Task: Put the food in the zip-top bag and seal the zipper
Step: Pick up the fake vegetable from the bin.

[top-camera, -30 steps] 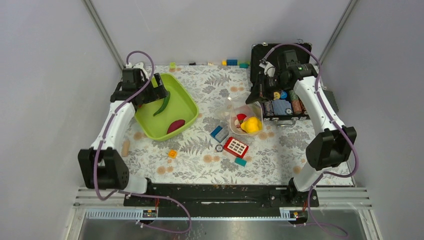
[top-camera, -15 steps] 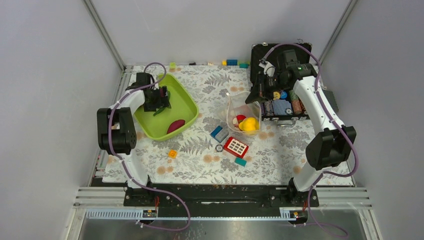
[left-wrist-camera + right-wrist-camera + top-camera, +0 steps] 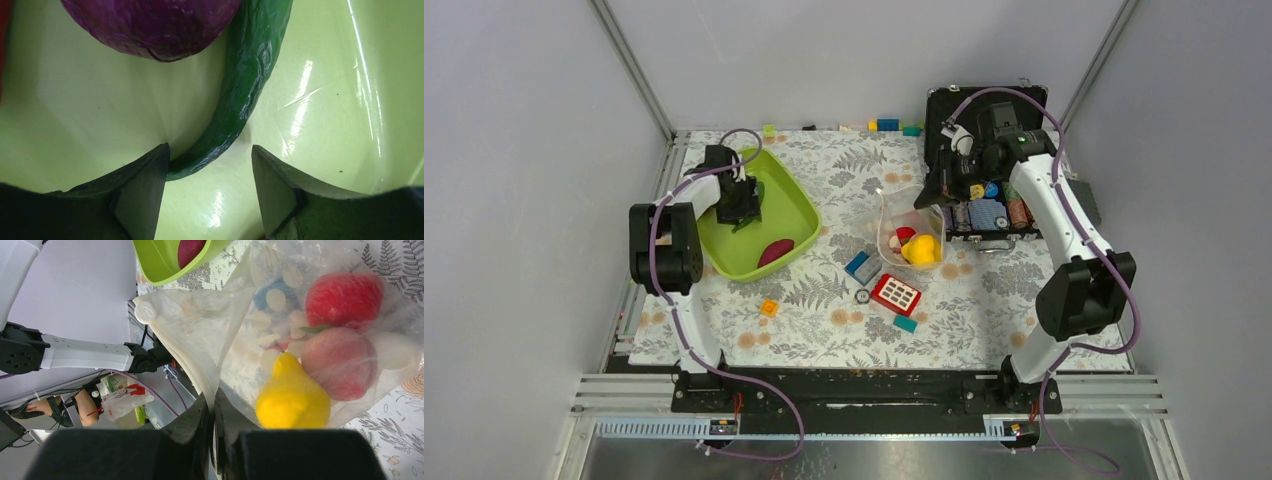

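Observation:
My left gripper (image 3: pixel 742 199) is open inside the lime-green tub (image 3: pixel 799 205). In the left wrist view its fingers (image 3: pixel 210 155) straddle the lower end of a long green chili (image 3: pixel 250 75); the left finger touches it. A purple onion (image 3: pixel 155 25) lies just beyond. A dark red piece (image 3: pixel 774 250) lies in the tub. My right gripper (image 3: pixel 929 193) (image 3: pixel 214 405) is shut on the mouth edge of the zip-top bag (image 3: pixel 904 225) (image 3: pixel 225 315). The whitish zipper (image 3: pixel 172 352) gapes open. Inside are a yellow pear (image 3: pixel 292 397), a pink peach (image 3: pixel 337 362) and a red fruit (image 3: pixel 342 292).
A black case of poker chips (image 3: pixel 989 212) stands right behind the bag. Loose blocks lie in front of the bag: a red tile (image 3: pixel 896 294), blue (image 3: pixel 862 266), orange (image 3: pixel 769 307), teal (image 3: pixel 905 323). More blocks (image 3: pixel 887 125) line the far edge.
My left arm has folded back and its gripper has moved down into the tub over the green chili. The right gripper still holds the bag, which has shifted slightly.

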You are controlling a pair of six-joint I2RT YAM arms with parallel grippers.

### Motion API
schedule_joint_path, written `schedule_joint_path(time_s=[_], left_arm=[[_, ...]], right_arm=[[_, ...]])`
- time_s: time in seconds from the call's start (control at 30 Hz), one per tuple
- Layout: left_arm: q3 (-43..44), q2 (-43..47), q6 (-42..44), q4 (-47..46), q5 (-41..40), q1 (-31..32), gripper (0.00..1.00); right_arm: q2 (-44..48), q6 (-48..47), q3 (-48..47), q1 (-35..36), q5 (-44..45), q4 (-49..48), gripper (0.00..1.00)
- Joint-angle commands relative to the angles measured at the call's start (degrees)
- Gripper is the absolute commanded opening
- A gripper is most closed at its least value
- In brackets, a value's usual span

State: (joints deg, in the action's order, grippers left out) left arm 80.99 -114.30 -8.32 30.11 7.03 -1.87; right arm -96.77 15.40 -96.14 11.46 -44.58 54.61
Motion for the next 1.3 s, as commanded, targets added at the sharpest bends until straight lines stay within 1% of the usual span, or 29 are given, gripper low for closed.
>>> schedule_joint_path(time_s=[0.0, 0.07, 0.2, 0.27, 0.3, 0.33, 0.37, 0.4, 0.53, 0.67, 0.87, 1.03, 1.27], left_arm=[[1.8, -0.7, 1.8, 0.1, -3.9, 1.5, 0.59], [2.6, -1.6, 2.1, 0.9, -5.0, 1.6, 0.50], [4.3, -3.4, 3.3, 2.6, -9.6, 5.0, 0.32], [4.6, -3.6, 4.0, 2.7, -12.5, 6.7, 0.21], [4.8, -3.5, 4.0, 2.8, -13.8, 7.4, 0.12], [4.6, -3.2, 4.2, 2.8, -14.3, 7.9, 0.08], [4.7, -3.0, 4.3, 2.7, -14.3, 8.2, 0.06], [4.7, -2.4, 4.2, 2.8, -14.0, 8.5, 0.01], [2.8, 1.3, 3.2, 1.7, -12.3, 9.2, 0.00], [-1.3, 8.1, 1.9, -0.8, -7.8, 9.6, 0.00], [-7.0, 19.8, -0.6, -4.3, 0.0, 11.3, 0.00], [-11.9, 32.4, -1.5, -10.0, 5.2, 17.1, 0.00], [-13.8, 47.3, -0.4, -16.2, 15.5, 27.3, 0.00]], right_arm=[[3.7, -0.3, 0.4, 0.5, -1.4, -0.8, 0.11], [4.1, -0.4, 0.6, 0.5, -1.4, -0.8, 0.11], [5.0, -0.2, 1.4, 0.5, -0.9, -0.9, 0.11], [5.3, -0.1, 1.6, 0.5, -0.6, -1.0, 0.11], [5.4, 0.1, 1.7, 0.5, -0.6, -0.9, 0.12], [5.4, 0.1, 1.9, 0.5, -0.9, -1.0, 0.12], [5.6, 0.1, 2.1, 0.5, -0.9, -1.0, 0.12], [5.9, 0.3, 2.3, 0.5, -0.9, -1.0, 0.12], [7.3, 0.7, 3.0, 0.5, -0.2, -0.9, 0.12], [8.6, 1.3, 4.1, 0.5, 0.8, -1.3, 0.12], [9.8, 5.1, 5.5, 0.5, 2.7, -3.1, 0.12], [11.3, 9.5, 7.9, 0.8, 5.1, -6.5, 0.12], [13.6, 13.2, 10.5, 1.0, 4.6, -10.0, 0.12]])
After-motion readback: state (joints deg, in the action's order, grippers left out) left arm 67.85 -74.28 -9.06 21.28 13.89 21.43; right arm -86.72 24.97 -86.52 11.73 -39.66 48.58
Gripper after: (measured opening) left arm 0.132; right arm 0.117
